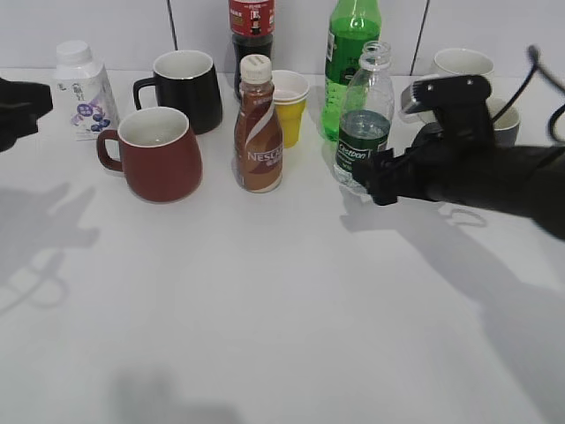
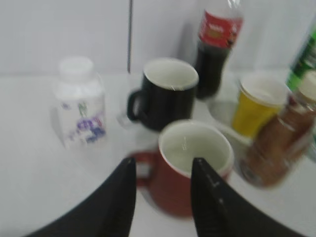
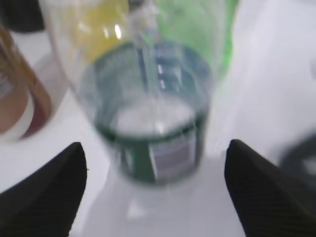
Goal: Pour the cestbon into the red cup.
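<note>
The cestbon (image 1: 364, 124), a small clear uncapped bottle with a dark green label, stands upright at the middle right of the table. It fills the right wrist view (image 3: 153, 103). My right gripper (image 3: 155, 148) is open wide, its fingers either side of the bottle's base and apart from it; in the exterior view (image 1: 375, 181) it sits just right of the bottle. The red cup (image 1: 159, 155) stands upright at the left, handle to the left, white inside. My left gripper (image 2: 163, 165) is open and empty, high above the table, to the left of the red cup (image 2: 195, 163).
A brown Nescafe bottle (image 1: 258, 128) stands between cup and cestbon. Behind are a black mug (image 1: 185, 88), yellow paper cup (image 1: 290, 106), tall green bottle (image 1: 351, 62), cola bottle (image 1: 252, 31), white jar (image 1: 82, 88) and two more mugs (image 1: 463, 64) at the right.
</note>
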{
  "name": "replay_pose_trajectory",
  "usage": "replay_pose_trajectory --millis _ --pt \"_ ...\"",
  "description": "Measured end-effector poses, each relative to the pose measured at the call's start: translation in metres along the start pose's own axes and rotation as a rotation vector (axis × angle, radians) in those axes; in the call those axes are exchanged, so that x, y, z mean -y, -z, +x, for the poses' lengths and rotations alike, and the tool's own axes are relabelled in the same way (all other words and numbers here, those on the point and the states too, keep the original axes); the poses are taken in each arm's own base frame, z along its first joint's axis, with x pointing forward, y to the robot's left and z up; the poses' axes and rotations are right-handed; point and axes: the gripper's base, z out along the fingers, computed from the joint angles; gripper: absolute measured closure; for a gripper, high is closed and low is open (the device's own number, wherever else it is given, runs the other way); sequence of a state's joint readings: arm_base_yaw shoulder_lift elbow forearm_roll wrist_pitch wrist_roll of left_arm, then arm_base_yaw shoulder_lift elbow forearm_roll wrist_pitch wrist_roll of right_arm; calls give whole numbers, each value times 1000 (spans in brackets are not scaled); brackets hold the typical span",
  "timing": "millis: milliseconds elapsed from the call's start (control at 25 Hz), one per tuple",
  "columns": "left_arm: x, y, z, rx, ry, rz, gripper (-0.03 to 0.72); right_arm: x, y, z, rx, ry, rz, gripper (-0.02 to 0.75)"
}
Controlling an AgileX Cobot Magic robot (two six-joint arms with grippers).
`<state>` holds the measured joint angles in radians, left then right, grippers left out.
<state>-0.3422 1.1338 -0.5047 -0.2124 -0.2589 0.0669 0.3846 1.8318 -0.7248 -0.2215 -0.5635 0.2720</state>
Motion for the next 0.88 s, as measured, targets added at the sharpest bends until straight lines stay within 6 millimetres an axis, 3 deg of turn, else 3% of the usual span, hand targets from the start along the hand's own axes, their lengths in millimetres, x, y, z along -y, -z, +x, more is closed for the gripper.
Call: replay_pose_trajectory --millis 280,600,720,880 --pt "13 24 -17 -387 -11 80 400 -3 39 -21 -159 -9 51 106" --pt "19 68 -7 -936 -42 139 400 -5 112 -35 -428 25 249 220" --pt "18 87 -7 -986 -52 150 400 -12 138 -35 -534 36 221 264" --pt "18 123 -17 -853 -68 168 400 -25 173 -36 -613 8 122 288"
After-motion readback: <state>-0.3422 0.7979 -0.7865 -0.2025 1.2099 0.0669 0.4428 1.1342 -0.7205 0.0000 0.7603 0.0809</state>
